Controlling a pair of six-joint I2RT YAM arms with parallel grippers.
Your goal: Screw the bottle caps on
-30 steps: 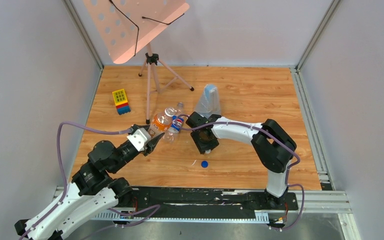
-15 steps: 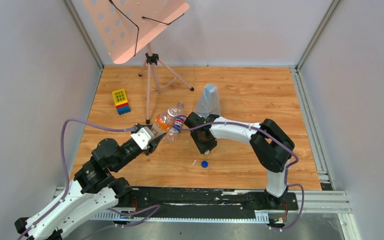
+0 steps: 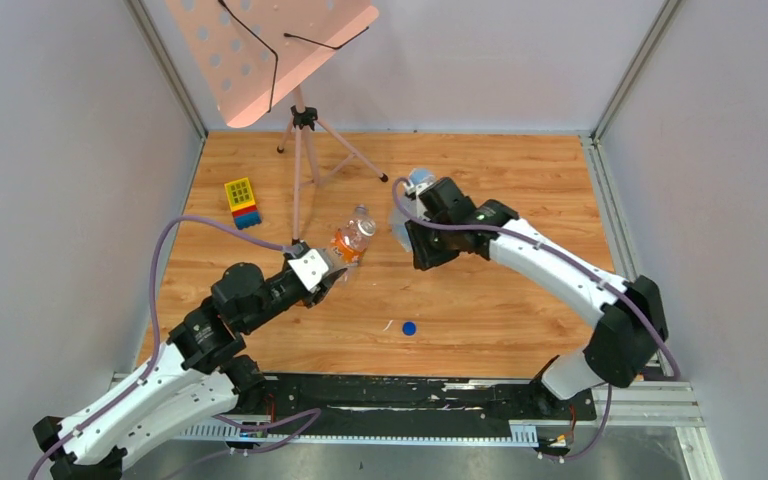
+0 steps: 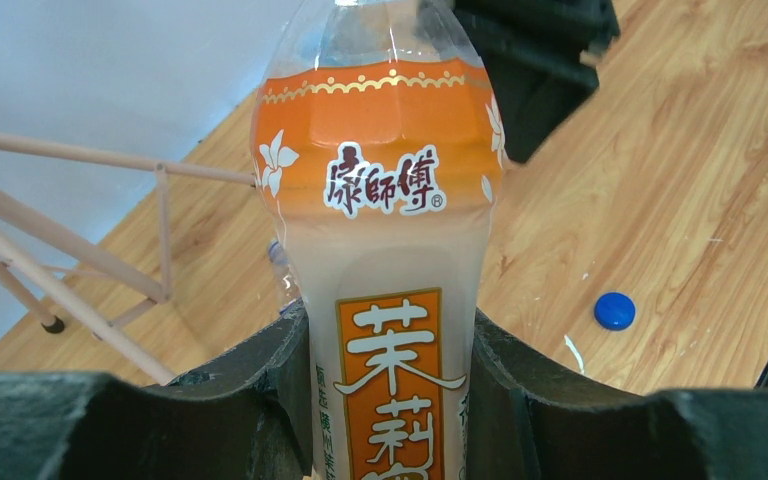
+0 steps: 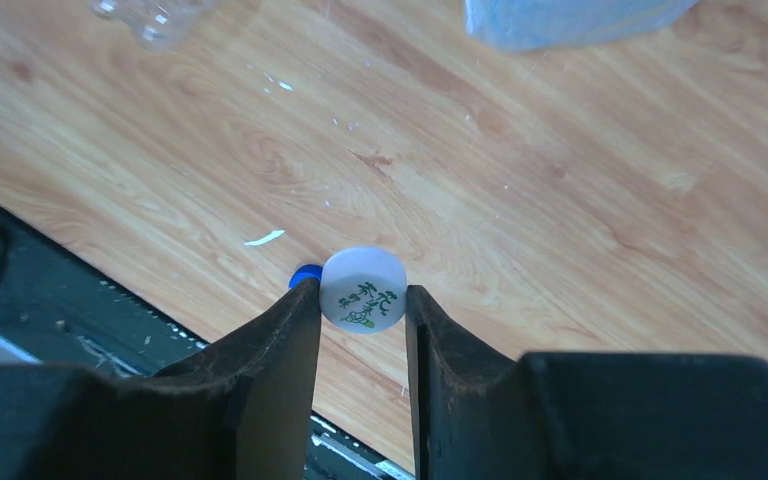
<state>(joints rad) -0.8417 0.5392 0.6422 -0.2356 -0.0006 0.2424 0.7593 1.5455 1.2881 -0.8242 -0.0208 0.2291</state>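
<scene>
My left hand point(image 4: 388, 345) grips the orange bottle point(image 4: 380, 200); my right hand point(image 5: 360, 300) pinches the white cap point(image 5: 363, 288) near the bag point(image 5: 560, 20). The blue cap point(image 3: 409, 327) lies on open surface point(image 3: 500, 300) by the front edge; a tripod point(image 3: 300, 160) stands behind the bottle.

Left gripper point(image 3: 328, 268) clamps orange bottle point(image 3: 350, 238), tilted, mid-table. Right gripper point(image 3: 425, 255) near it, to its right. Blue cap point(image 3: 409, 327) lies toward near edge. Toy blocks point(image 3: 242, 203) by left edge.

From above and behind I look down on the whole wooden table point(image 3: 500, 300). My left wrist camera sits close against the orange bottle point(image 4: 390, 300); the right one looks steeply down. All share the blue cap point(image 3: 409, 327).
</scene>
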